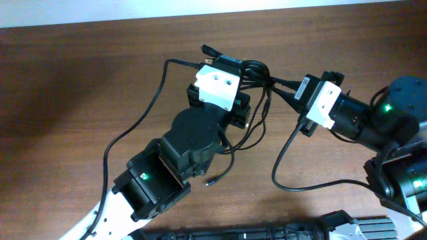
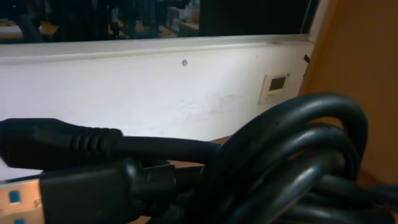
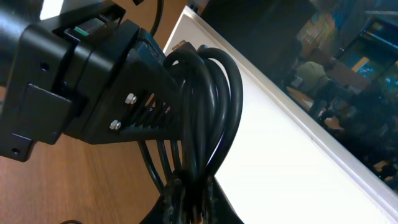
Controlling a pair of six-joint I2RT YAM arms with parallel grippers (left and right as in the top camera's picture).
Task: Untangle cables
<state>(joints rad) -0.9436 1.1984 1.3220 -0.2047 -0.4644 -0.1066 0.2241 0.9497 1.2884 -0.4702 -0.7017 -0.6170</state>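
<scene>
The cables (image 1: 257,70) are a knotted black bundle at the table's far middle, held between both grippers. My left gripper (image 1: 235,67) reaches up from the lower left and is shut on the bundle's left side. In the left wrist view, thick coils (image 2: 298,155) and a USB plug (image 2: 18,199) fill the lower half of the frame and hide the fingers. My right gripper (image 1: 293,87) comes from the right. Its fingers (image 3: 196,199) are shut on several strands of the cables (image 3: 211,106), right next to the left gripper (image 3: 93,93).
The left gripper's own cable (image 1: 123,137) trails from the gripper down the left of the wooden table (image 1: 67,87). Another cable (image 1: 283,183) loops at the lower right. A small plug end (image 1: 210,181) lies by the left arm. Black equipment (image 1: 267,232) lines the front edge.
</scene>
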